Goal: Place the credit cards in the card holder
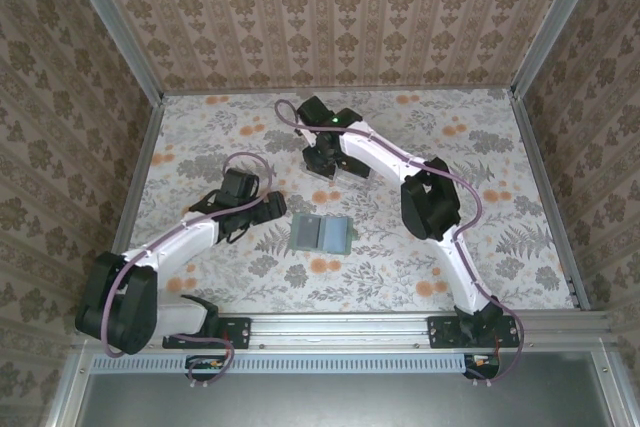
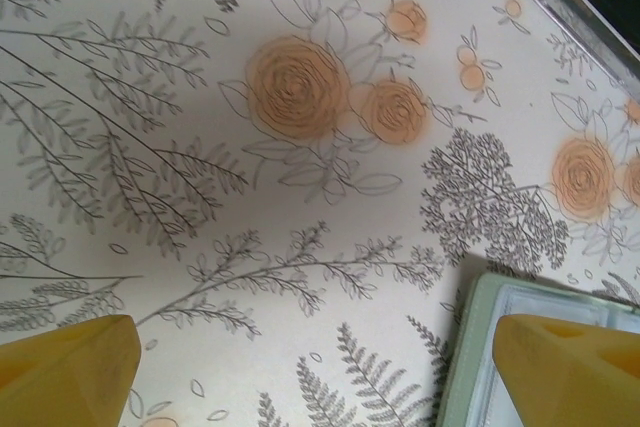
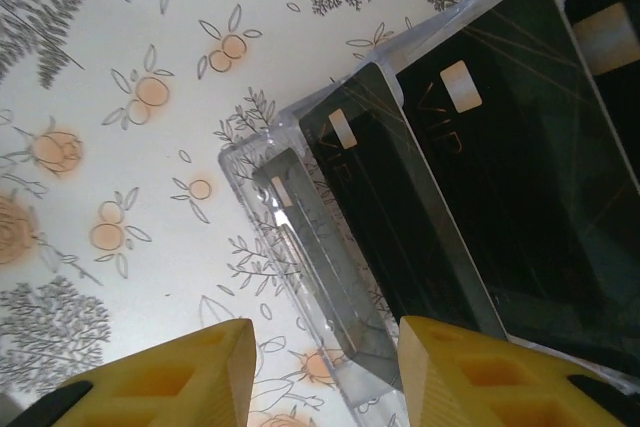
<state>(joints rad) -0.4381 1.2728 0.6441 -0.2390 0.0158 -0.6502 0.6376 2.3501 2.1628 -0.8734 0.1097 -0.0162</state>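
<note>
Credit cards (image 3: 500, 147) sit under the far-reaching right pincer (image 3: 325, 342), grip unclear; left pincer (image 2: 315, 347) hovers spread wide.

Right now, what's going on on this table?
The right tool is down at a clear rack of dark credit cards on the far side, its fingers straddling the rack's front end. Whether it grips a card isn't clear. The left tool hangs wide open by the edge of the grey-green card holder mid-table.
</note>
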